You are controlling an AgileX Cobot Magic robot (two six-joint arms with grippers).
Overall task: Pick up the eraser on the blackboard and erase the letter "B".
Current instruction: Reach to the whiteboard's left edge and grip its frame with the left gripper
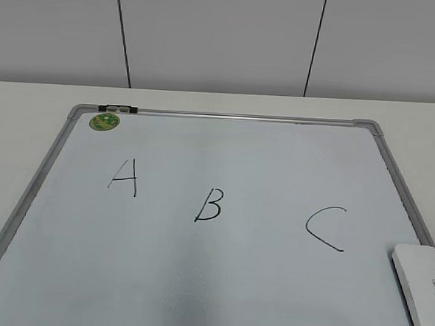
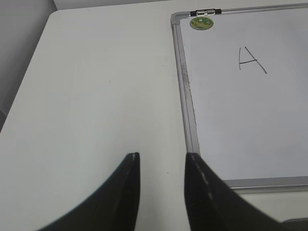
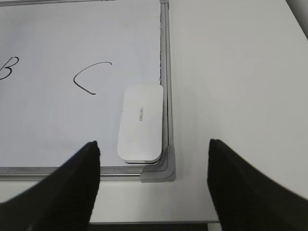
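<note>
The blackboard [image 1: 218, 281] is a white dry-erase board with a grey frame, lying flat on the table. The letter "B" [image 1: 209, 205] is in its middle, between "A" [image 1: 124, 178] and "C" [image 1: 326, 229]. The eraser [image 1: 421, 290] is a white rounded block lying in the board's near right corner. In the right wrist view the eraser [image 3: 140, 123] lies ahead of my right gripper [image 3: 154, 149], which is wide open and empty above the board's corner cap. The "B" [image 3: 8, 68] shows at that view's left edge. My left gripper [image 2: 162, 161] is open and empty over bare table left of the board [image 2: 250, 120]. Neither gripper shows in the exterior view.
A round green magnet [image 1: 104, 121] sits in the board's far left corner beside a small black clip [image 1: 119, 109]; it also shows in the left wrist view [image 2: 201, 23]. The cream table [image 1: 28, 114] surrounds the board. A grey panelled wall stands behind.
</note>
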